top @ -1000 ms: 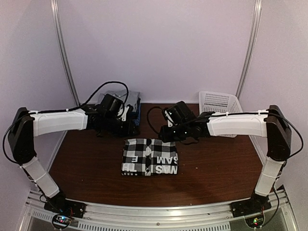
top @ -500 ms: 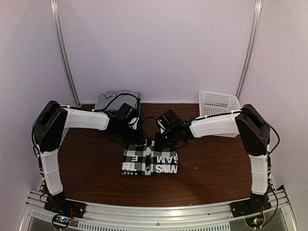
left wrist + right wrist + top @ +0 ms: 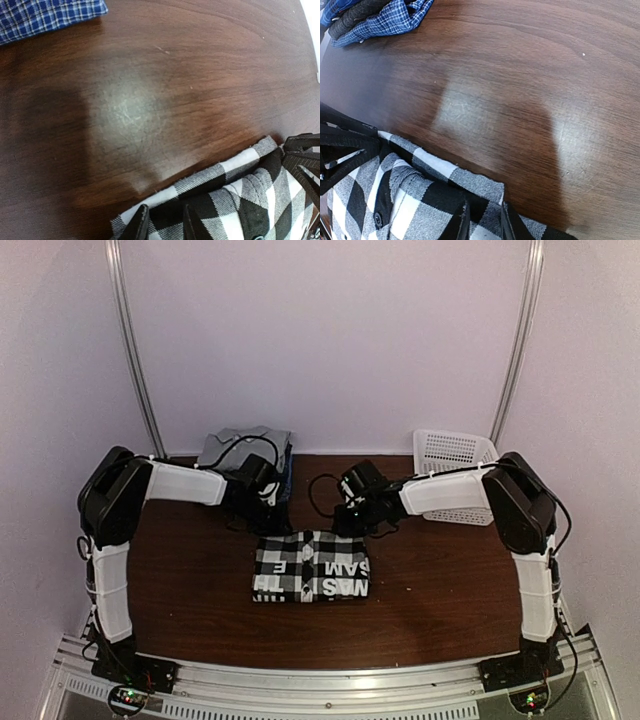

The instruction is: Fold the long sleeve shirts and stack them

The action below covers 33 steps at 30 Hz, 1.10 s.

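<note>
Shirts in view number more than three: one check shirt (image 3: 310, 567) lies folded in the middle of the surface (image 3: 450, 585), and one grey shirt (image 3: 245, 443) tops a stack of dark and blue checked shirts (image 3: 45, 15) at the far left. One basket (image 3: 455, 452) stands at the far right. Left gripper (image 3: 164, 223) and right gripper (image 3: 482, 221) each pinch the check shirt's far edge, jaws narrow.

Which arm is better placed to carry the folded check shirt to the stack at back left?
Left, likely. The left gripper pinches the far-left corner of the check shirt, nearest the stack; the right gripper pinches the far-right corner, farther away.
</note>
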### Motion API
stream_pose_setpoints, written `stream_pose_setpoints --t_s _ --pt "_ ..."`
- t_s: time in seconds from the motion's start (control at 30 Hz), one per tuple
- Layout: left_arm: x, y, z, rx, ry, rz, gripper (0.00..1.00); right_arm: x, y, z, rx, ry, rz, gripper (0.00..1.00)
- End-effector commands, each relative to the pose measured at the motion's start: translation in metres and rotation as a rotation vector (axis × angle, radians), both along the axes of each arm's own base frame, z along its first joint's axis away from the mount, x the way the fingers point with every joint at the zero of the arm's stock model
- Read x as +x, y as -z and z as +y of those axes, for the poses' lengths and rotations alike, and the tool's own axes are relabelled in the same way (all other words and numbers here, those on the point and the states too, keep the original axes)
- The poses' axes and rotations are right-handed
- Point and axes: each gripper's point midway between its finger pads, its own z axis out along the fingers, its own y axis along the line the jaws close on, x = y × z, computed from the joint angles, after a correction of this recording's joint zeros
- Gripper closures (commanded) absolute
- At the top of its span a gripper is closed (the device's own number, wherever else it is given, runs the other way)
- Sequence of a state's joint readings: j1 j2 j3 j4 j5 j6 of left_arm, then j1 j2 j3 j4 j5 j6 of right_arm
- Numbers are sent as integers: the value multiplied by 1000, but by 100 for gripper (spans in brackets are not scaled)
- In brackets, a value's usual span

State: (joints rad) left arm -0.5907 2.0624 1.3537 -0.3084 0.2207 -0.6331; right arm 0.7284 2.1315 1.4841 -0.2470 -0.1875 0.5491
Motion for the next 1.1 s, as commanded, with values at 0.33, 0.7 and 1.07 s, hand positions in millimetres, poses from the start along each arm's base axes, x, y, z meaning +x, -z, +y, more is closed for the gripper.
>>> stream_pose_setpoints --t_s 0.33,0.7,1.07 --pt "34 -10 63 134 -57 -70 74 6 -5 -38 -25 29 0 76" --pt "26 -60 71 108 -60 -136 71 10 -57 -62 -67 50 -96 76" --pt "-49 -80 56 -194 -31 -54 64 -73 -103 -40 44 -31 -160 75"
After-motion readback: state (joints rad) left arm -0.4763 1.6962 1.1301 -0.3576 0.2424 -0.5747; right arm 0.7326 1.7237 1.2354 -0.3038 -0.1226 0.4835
